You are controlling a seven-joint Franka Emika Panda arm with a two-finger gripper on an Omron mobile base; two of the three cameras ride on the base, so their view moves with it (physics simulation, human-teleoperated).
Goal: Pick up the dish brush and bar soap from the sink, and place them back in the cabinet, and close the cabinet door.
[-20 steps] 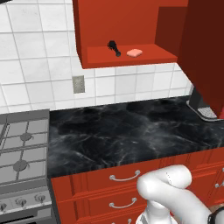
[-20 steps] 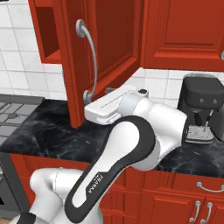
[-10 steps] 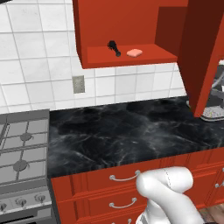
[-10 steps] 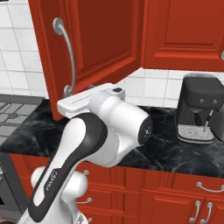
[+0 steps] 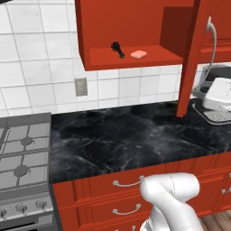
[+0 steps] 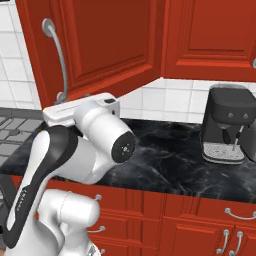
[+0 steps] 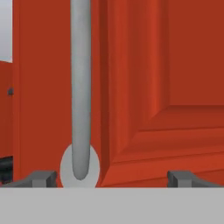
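Cabinet door [image 6: 107, 45] further swung closed

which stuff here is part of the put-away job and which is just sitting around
Part of the job:
- dish brush, on the cabinet shelf
- bar soap, beside it
- cabinet
- cabinet door, open, with its silver handle
- gripper, open at the handle's foot

Just sitting around:
- coffee machine
- stove
- wall outlet
- drawers

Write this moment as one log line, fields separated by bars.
dish brush, bar soap: on cabinet shelf | cabinet door: partly open | gripper: open, facing door handle
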